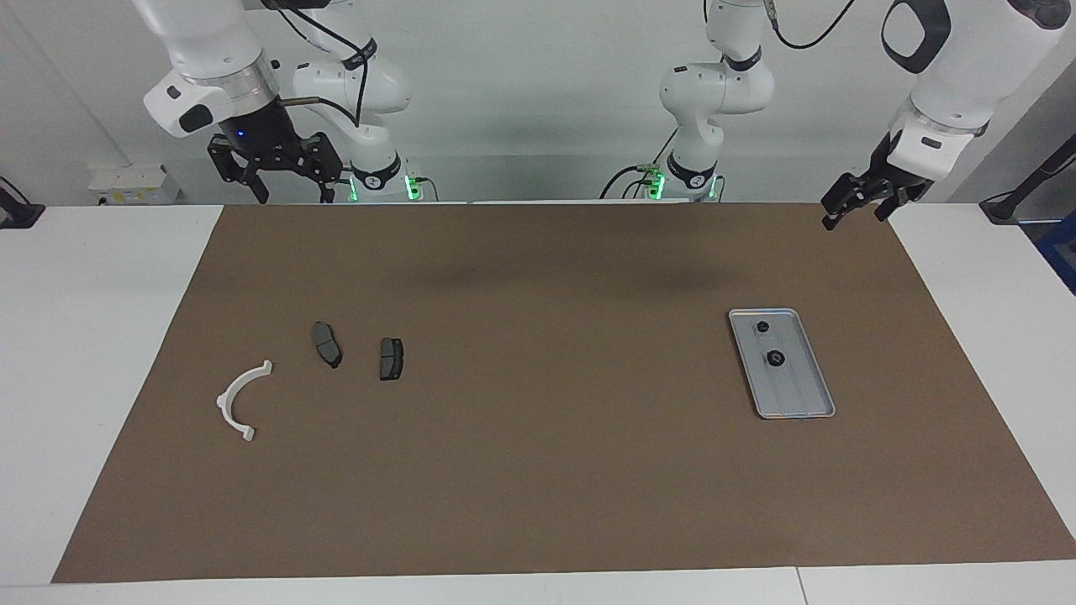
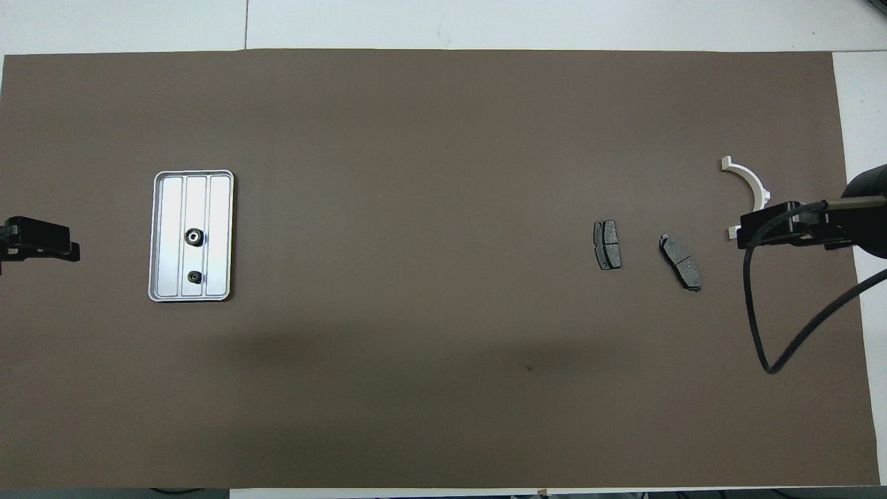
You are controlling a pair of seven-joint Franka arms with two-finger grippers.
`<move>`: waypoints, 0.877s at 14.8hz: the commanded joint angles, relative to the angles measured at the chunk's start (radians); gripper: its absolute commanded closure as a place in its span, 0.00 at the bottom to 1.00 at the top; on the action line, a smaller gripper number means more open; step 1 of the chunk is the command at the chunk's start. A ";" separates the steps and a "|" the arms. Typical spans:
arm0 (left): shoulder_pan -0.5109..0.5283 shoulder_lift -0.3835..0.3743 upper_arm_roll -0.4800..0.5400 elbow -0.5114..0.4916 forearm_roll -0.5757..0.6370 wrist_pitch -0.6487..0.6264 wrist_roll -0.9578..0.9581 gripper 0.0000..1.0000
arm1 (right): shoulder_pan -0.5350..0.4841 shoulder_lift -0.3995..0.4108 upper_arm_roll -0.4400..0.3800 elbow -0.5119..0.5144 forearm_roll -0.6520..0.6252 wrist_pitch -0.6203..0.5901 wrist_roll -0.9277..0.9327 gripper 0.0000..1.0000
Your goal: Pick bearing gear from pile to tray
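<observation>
1. Right gripper (image 1: 290, 186) hung up in the air over the middle of the mat's edge at the right arm's end. Its fingers (image 1: 262, 192) looked spread fairly wide, nothing in them.
2. Left gripper (image 1: 856, 210) hovered by the middle of the brown mat's (image 1: 538, 470) edge at the left arm's end, also empty as far as I could see. Couldn't tell how far its fingers were apart.
3. The tray (image 1: 809, 402) sat flat on the mat toward the left arm's end. Two small black round pieces were in it: one (image 1: 762, 326) near the rim closest to the robots, a slightly bigger one (image 1: 775, 359) around the middle of the ribbed floor.
4. Over at the right arm's end, the two dark grey brake pads (image 1: 327, 344) (image 1: 391, 359) lay side by side, apart from each other.
5. Farthest out, the white half-ring arc (image 1: 239, 401) lay beside the pads, a bit closer to the mat's edge, not touching them.
</observation>
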 commanded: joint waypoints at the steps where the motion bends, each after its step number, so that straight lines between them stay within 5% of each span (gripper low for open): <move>1: -0.001 -0.045 -0.014 -0.037 -0.007 0.010 -0.010 0.00 | 0.000 -0.012 0.000 -0.016 -0.025 0.030 0.007 0.00; 6: 0.068 0.032 -0.110 0.084 -0.008 -0.020 0.007 0.00 | 0.002 -0.012 0.001 -0.016 -0.046 0.030 0.007 0.00; 13: 0.076 0.010 -0.108 0.072 -0.020 -0.054 0.007 0.00 | -0.004 -0.012 0.003 -0.016 -0.036 0.028 0.007 0.00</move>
